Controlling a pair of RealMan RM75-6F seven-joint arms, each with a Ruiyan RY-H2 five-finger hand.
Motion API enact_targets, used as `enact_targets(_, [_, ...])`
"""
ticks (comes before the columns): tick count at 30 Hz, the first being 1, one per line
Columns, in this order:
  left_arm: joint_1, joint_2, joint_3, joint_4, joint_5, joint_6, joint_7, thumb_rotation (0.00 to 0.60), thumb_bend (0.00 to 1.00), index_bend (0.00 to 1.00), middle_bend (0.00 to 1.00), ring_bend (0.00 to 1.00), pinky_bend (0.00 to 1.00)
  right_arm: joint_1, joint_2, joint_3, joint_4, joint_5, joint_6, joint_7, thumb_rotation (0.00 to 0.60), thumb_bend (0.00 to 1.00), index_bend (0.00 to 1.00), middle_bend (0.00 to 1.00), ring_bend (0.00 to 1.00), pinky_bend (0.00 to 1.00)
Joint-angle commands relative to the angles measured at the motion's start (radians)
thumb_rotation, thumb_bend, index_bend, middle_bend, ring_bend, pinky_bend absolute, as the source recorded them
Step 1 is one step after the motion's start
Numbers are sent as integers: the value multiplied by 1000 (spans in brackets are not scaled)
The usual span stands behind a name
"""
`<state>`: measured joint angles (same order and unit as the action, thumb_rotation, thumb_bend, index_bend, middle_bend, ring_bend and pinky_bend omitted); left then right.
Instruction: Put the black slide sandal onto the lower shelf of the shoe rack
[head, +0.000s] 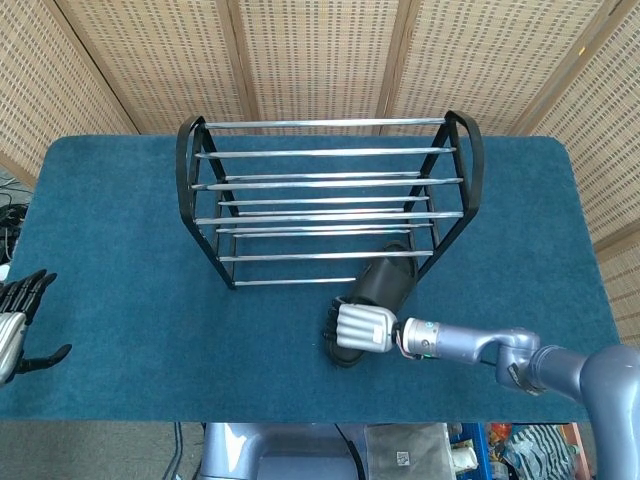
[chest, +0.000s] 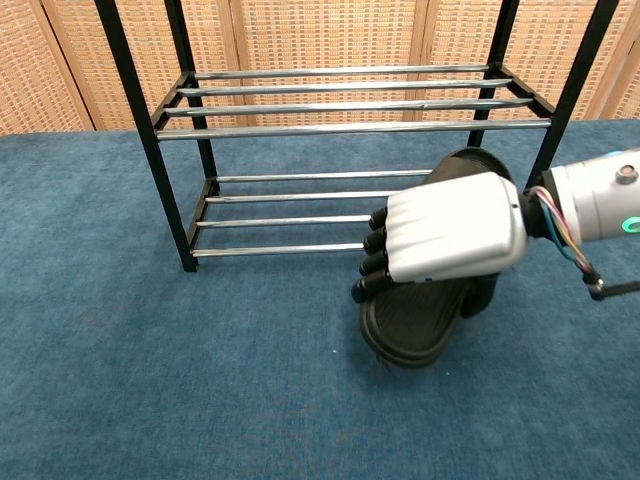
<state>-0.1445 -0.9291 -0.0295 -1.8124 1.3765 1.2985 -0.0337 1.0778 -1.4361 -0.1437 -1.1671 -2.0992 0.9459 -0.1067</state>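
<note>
Right hand (chest: 452, 240) grips the black slide sandal (chest: 420, 320), toe over the shoe rack's (head: 325, 195) lower shelf (chest: 300, 215). We should push it level, clearing the front rail; left hand (head: 18, 325) idles open, well left of the rack.

The shoe rack (head: 330, 190) stands upright on the blue-carpeted bench (head: 120, 250), toward the far side. The right hand (head: 361, 327) grips the black slide sandal (head: 378, 287) at its near end. The sandal's far end lies under the rack's front rails, at the right half. The left hand (head: 18, 325) hangs at the bench's left edge, fingers (head: 30, 288) apart, holding nothing.
</note>
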Motion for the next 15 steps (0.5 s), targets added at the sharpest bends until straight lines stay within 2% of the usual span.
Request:
enact_targets(1, [-9,-4,-6,-1,-18,-13,13,600,239,0,0,0,0,42,-63,-25,131,-35,70,98,600,668,519,491,474,500])
enact_targets(7, [-17,-7,-11,-5,-39,-26,28,600,239,0,0,0,0,75,-106,-27,228,-39,109,144,600,706,519,488,474,500])
enact_targets(15, [-20,-3,-12,1,-43,-33,11,600,239,0,0,0,0,118,-157,-32,327,-27,95,160,600,726,519,479,474,500])
